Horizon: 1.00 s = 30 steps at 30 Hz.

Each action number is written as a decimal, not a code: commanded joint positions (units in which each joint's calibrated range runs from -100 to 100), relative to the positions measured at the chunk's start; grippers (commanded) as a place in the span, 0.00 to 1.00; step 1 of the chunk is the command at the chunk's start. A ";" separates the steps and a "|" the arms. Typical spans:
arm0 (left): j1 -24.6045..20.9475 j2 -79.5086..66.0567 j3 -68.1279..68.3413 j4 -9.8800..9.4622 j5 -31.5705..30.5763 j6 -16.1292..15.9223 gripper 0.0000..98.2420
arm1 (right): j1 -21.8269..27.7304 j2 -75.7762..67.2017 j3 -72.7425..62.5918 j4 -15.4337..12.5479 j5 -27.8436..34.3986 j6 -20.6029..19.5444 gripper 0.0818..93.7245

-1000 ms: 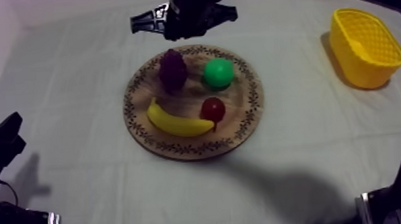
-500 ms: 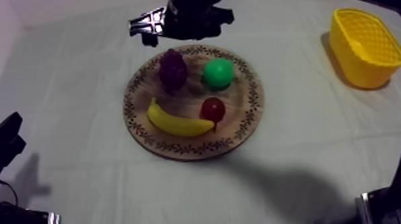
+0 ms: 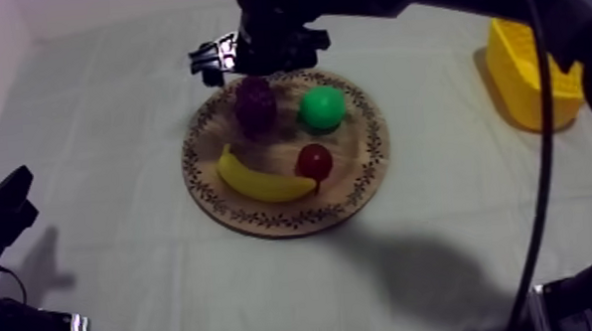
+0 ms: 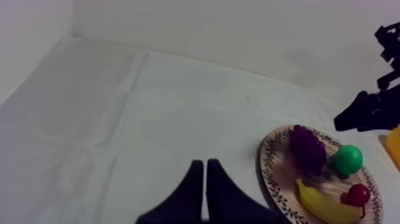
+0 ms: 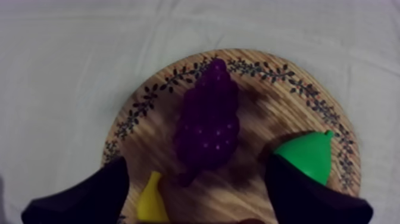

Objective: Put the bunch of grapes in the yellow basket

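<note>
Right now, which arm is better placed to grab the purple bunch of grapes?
The right arm: its jaws hang open close over the purple bunch of grapes on the round wooden board. The left arm rests well away from the board, jaws shut.

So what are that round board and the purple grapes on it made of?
The board looks like matt wood: streaky brown grain, dark leafy pattern round its rim. The bunch of grapes seems moulded plastic or rubber, hard to say which: one uniformly purple lump of bumps, faintly shiny.
</note>
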 commanded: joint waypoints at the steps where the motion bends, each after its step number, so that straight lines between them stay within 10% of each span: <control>1: -0.01 0.00 -0.04 0.01 -0.03 0.01 0.00 | 0.06 1.81 -0.74 0.30 -0.32 -0.17 0.71; 30: -0.01 0.00 -0.04 0.01 -0.03 0.01 0.00 | 2.09 20.77 -13.91 0.50 -4.70 2.69 0.57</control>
